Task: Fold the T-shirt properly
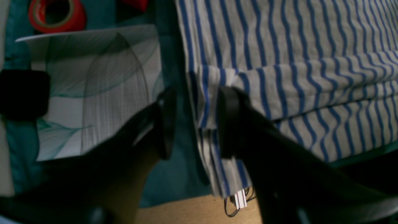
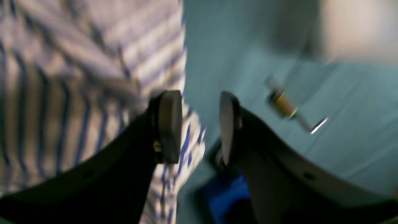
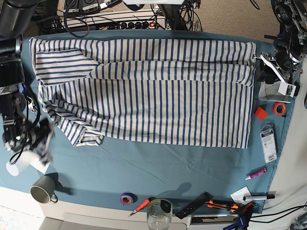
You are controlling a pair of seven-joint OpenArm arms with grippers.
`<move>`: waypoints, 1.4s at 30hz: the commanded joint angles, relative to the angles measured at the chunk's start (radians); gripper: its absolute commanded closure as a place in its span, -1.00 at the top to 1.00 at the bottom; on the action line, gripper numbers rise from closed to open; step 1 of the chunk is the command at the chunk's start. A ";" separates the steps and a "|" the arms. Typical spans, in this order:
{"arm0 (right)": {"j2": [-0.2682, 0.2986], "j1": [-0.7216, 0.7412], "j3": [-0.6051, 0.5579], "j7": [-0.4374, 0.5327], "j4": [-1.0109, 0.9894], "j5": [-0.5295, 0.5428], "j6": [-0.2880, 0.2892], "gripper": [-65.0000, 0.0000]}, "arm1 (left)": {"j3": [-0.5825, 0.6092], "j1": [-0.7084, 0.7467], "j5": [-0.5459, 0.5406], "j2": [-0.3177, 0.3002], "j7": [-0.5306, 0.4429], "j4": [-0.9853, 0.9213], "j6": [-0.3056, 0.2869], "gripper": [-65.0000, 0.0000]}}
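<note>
The striped T-shirt (image 3: 144, 91) lies spread flat on the teal cloth (image 3: 144, 167), with its upper part folded over and a sleeve crumpled at the lower left. My left gripper (image 1: 197, 123) is open at the shirt's right edge (image 3: 265, 67). The folded edge of the shirt (image 1: 279, 77) lies below its fingers (image 1: 228, 121). My right gripper (image 2: 199, 126) is open at the shirt's lower left corner (image 3: 44, 136). Its left finger (image 2: 169, 124) overlaps the striped cloth (image 2: 77, 77); the view is blurred.
A red tape roll (image 3: 279, 108), a red block (image 3: 260, 112) and a clear pack (image 3: 267, 139) lie right of the shirt. A mug (image 3: 42, 192), purple tape (image 3: 126, 198), a glass (image 3: 158, 215) and tools (image 3: 220, 205) line the front edge. A printed sheet (image 1: 93, 87) lies by the left gripper.
</note>
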 commanded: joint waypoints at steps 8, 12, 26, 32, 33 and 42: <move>-0.149 0.029 0.053 0.037 -0.004 -0.028 0.018 -0.35 | -0.006 -0.002 -0.017 -0.014 -0.036 0.017 0.000 -0.29; -0.212 0.029 0.053 0.051 -0.071 -0.053 0.018 -0.35 | -0.006 -0.002 -0.017 -0.014 -0.037 0.017 0.000 -0.29; -0.239 0.029 0.052 0.125 -0.272 -0.132 0.006 -0.35 | -0.006 -0.003 -0.018 -0.014 -0.040 0.017 0.000 -0.29; -0.239 0.017 0.052 0.176 -0.371 -0.132 0.006 -0.42 | -0.006 -0.003 -0.018 -0.014 -0.040 0.017 0.000 -0.29; -0.239 0.016 0.052 0.183 -0.386 -0.132 0.006 -0.57 | -0.006 -0.003 -0.018 -0.014 -0.040 0.017 0.000 -0.29; -0.233 0.040 0.054 0.198 -0.348 -0.169 -0.039 -1.00 | -0.006 -0.003 -0.018 -0.014 -0.040 0.017 0.000 -0.29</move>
